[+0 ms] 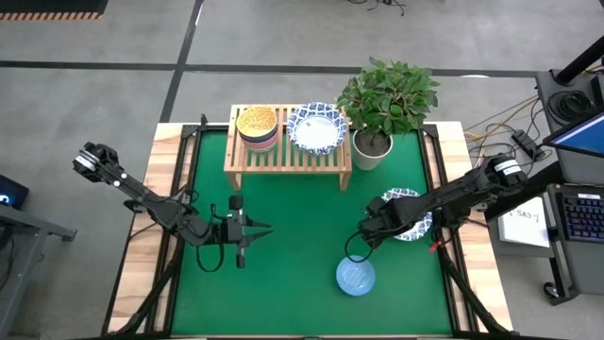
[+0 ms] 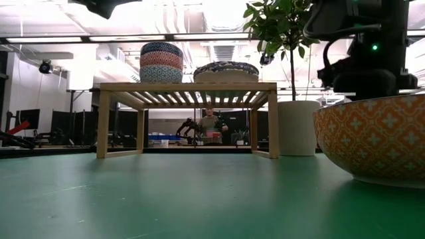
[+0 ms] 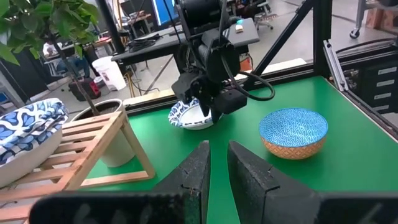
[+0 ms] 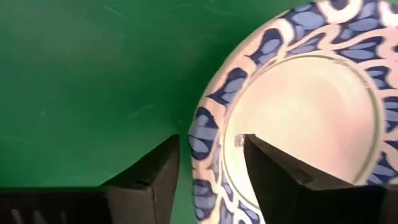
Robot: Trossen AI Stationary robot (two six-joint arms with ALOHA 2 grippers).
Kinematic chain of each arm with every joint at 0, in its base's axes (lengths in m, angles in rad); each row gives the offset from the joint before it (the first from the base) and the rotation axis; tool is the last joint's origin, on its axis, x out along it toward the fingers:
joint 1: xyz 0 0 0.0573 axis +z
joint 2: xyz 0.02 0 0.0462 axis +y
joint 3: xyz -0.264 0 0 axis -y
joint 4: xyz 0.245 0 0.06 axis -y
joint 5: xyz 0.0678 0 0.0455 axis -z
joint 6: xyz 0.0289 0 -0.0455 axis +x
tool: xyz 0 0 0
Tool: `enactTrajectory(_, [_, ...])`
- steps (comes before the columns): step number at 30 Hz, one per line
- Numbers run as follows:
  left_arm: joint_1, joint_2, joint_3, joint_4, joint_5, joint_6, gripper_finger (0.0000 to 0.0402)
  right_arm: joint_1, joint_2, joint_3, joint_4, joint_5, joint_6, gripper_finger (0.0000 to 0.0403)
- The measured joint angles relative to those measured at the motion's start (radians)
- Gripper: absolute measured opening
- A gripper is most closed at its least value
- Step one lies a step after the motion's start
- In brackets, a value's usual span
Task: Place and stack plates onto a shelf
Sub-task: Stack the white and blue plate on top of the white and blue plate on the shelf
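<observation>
A white plate with a blue patterned rim (image 1: 406, 200) lies on the green mat at the right. My right gripper (image 1: 379, 227) is open over its near-left rim (image 4: 208, 134): one finger stands outside the rim, the other over the plate's inside. A strip of mat shows between the outer finger and the rim. A light blue bowl with orange sides (image 1: 356, 276) rests on the mat nearer the front. The wood shelf (image 1: 288, 156) carries a stack of small bowls (image 1: 257, 127) and blue-rimmed plates (image 1: 316, 129). My left gripper (image 1: 253, 229) hovers left of centre, empty, its fingers a narrow gap apart (image 3: 217, 168).
A potted plant in a white pot (image 1: 372, 149) stands just right of the shelf, behind the plate at the right. Bare mat lies under the shelf and between the two grippers. The table's wooden edges and dark frame posts run along both sides.
</observation>
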Motion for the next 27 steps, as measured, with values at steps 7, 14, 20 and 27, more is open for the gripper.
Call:
enactTrajectory(7, [0.0,0.0,0.016,-0.028,0.0,0.008,0.0036,0.0,0.001,-0.048,0.108,-0.001,-0.001,0.007])
enactTrajectory(14, [0.0,0.002,0.015,-0.035,0.0,0.008,0.0036,0.0,-0.012,-0.01,0.09,-0.062,-0.036,0.0014])
enactTrajectory(20, [0.0,0.002,0.015,-0.035,0.0,0.008,0.0036,0.005,-0.013,0.138,0.03,-0.092,-0.175,0.0013])
enactTrajectory(27, [0.0,0.002,0.015,-0.036,0.0,0.011,0.0036,0.026,-0.013,0.383,0.033,-0.088,-0.464,0.0012])
